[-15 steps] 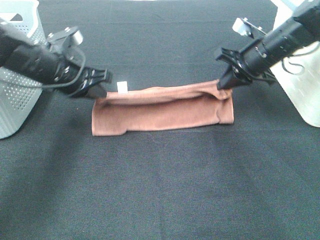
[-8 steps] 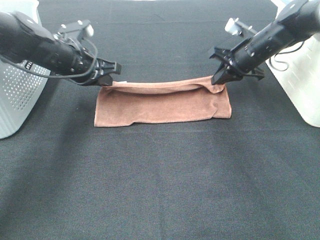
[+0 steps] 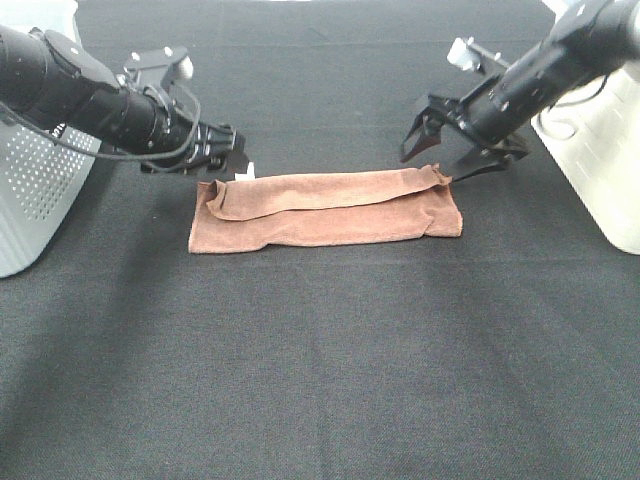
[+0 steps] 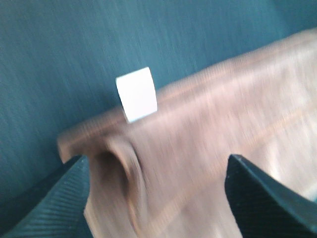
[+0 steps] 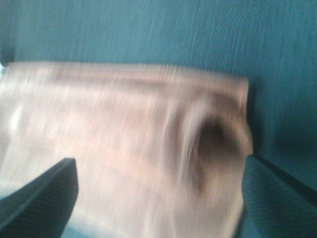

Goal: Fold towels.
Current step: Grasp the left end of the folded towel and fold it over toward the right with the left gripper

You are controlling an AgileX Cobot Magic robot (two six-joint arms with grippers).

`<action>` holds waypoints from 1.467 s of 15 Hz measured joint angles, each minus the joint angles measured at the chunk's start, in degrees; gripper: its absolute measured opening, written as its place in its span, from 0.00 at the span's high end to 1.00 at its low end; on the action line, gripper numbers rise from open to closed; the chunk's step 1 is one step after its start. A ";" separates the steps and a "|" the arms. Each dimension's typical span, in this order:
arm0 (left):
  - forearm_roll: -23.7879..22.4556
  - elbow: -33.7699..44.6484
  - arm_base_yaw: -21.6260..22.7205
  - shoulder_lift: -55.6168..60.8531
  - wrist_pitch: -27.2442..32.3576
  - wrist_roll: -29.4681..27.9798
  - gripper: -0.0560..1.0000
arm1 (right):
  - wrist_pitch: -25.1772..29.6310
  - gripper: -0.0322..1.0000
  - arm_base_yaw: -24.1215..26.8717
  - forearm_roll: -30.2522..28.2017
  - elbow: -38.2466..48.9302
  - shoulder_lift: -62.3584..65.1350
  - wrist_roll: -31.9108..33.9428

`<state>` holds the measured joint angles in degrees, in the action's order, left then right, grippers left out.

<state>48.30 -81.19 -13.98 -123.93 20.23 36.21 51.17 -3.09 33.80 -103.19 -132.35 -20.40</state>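
The rust-brown towel [image 3: 325, 208] lies folded into a long strip on the black table, its upper layer rumpled at both ends. Its small white tag [image 3: 247, 173] sticks up at the far left corner and shows in the left wrist view [image 4: 136, 94]. My left gripper [image 3: 228, 157] is open just behind the towel's far left corner, holding nothing. My right gripper [image 3: 438, 153] is open above the far right corner, also empty. Both wrist views are blurred: the towel shows in the left wrist view [image 4: 208, 134] and in the right wrist view [image 5: 124, 134], lying between the spread fingertips.
A perforated grey basket [image 3: 35, 190] stands at the left edge. A white container [image 3: 600, 150] stands at the right edge. The black table cloth [image 3: 320, 380] stretches in front of the towel.
Both grippers opened and let go of the towel's far edge. The lifted edge dropped onto the lower layer, and both grippers drew back a little from the corners.
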 joint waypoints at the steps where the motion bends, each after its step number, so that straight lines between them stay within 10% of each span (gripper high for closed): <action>1: -4.58 0.00 1.03 0.00 2.98 -8.02 0.26 | 3.09 0.14 0.00 -3.78 -0.11 0.92 3.84; 6: -13.18 0.00 2.69 0.00 6.19 -22.46 0.25 | 7.05 0.14 0.00 -10.03 -0.11 1.03 8.42; 14: -7.79 -7.85 2.69 -7.68 11.29 -23.49 0.28 | 6.99 0.14 0.00 -10.14 -0.11 1.03 8.48; 20: -8.25 -10.94 2.69 -10.14 16.16 -23.49 0.91 | 6.99 0.14 0.00 -10.14 -0.11 1.03 8.54; 22: -10.89 -11.12 2.69 -9.97 16.33 -23.49 0.92 | 6.99 0.14 0.00 -10.14 -0.11 1.03 8.65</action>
<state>37.41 -92.30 -11.29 -133.90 36.55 12.72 58.16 -3.09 23.66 -103.30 -131.32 -11.75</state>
